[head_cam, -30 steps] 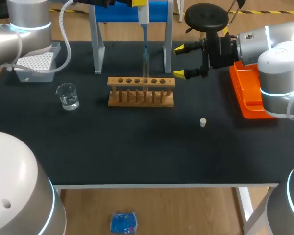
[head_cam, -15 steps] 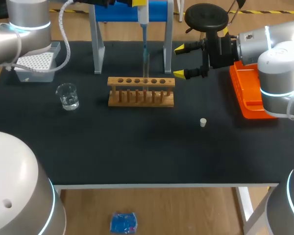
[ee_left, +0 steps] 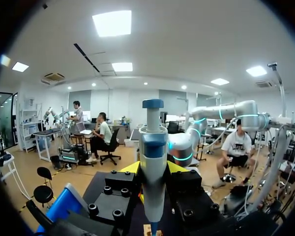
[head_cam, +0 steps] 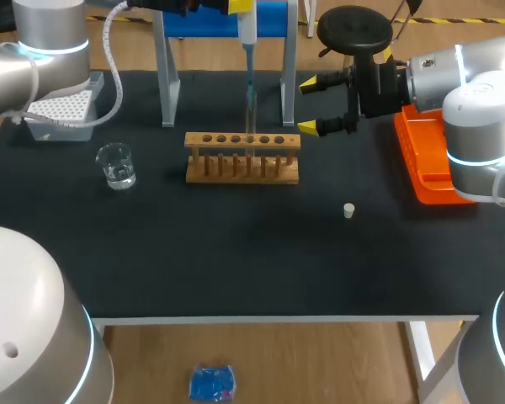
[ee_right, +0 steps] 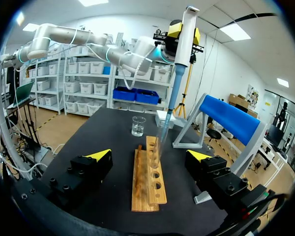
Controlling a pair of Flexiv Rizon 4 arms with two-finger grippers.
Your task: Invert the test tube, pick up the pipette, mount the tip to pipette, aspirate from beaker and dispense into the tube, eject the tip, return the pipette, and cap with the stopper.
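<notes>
Change: nothing on the bench [head_cam: 236, 261] or on either arm has visibly shifted over the last second; both arms stay where they were.
Left arm [head_cam: 42, 34]: comes in from the far left corner, with its wrist over the far edge, above the rack.
Right arm [head_cam: 471, 84]: comes in from the right, its wrist level and pointing along the bench toward the rack.
Pipette stand [head_cam: 168, 84]: grey legs and a blue panel, on the far side of the rack and just behind the left jaws.
Orange tray [head_cam: 425, 160]: under and behind the right wrist.
Rack [head_cam: 242, 157]: wooden, straight ahead of the right jaws and below the left jaws; in the right wrist view [ee_right: 147, 177] it lies between the two yellow tips, apart from both.
Tip box [head_cam: 61, 109]: far left corner, well apart from both jaws.
Left jaws: closed on the pipette [ee_left: 152, 162] from both sides, holding it upright with its plunger end up.
Pipette tip [head_cam: 250, 80]: blue, pointing down from the left jaws at the tube's mouth; how far in cannot be told.
Right jaws: wide open, holding nothing.
Beaker [head_cam: 116, 165]: clear, with a little liquid, beyond the rack from the right jaws.
Test tube [ee_right: 160, 142]: upright in the rack, directly under the left jaws.
Stopper [head_cam: 349, 210]: small and white, alone on the bench, nearer the front edge than the right jaws and touching nothing.
</notes>
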